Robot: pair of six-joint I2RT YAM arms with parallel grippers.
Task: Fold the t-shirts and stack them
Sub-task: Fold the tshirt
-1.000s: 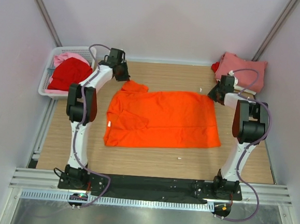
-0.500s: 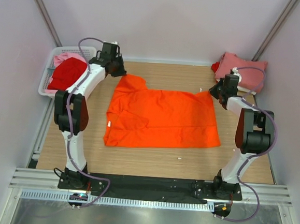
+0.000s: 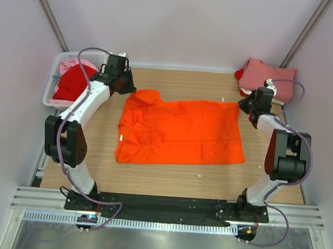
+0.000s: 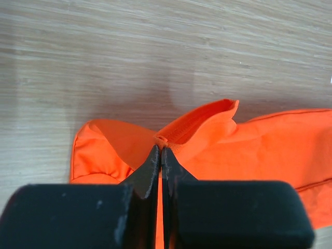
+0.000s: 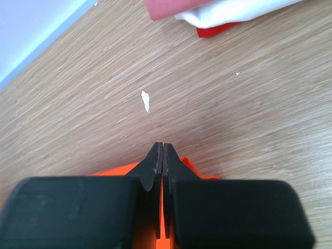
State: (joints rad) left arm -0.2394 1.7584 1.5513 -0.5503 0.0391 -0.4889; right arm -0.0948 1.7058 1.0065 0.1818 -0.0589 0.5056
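The bright orange t-shirt (image 3: pixel 180 131) lies spread on the wooden table, its small white neck label (image 3: pixel 120 136) at the left edge. My left gripper (image 3: pixel 125 88) is shut on the shirt's far left corner, where the cloth (image 4: pixel 197 129) bunches up at the fingertips. My right gripper (image 3: pixel 244 104) is shut on the shirt's far right corner; orange cloth (image 5: pixel 194 168) shows beside the closed jaws. A pile of folded shirts (image 3: pixel 268 78), salmon-pink over white and red, lies at the far right. Red and pale pink shirts (image 3: pixel 75 80) fill the basket.
A white plastic mesh basket (image 3: pixel 52 99) stands at the far left beside the table. A small white scrap (image 5: pixel 146 100) lies on the wood near my right gripper, and another bit (image 3: pixel 198 175) lies near the shirt's front edge.
Both grippers have moved up with the shirt's far corners, the left one now higher than the right one.
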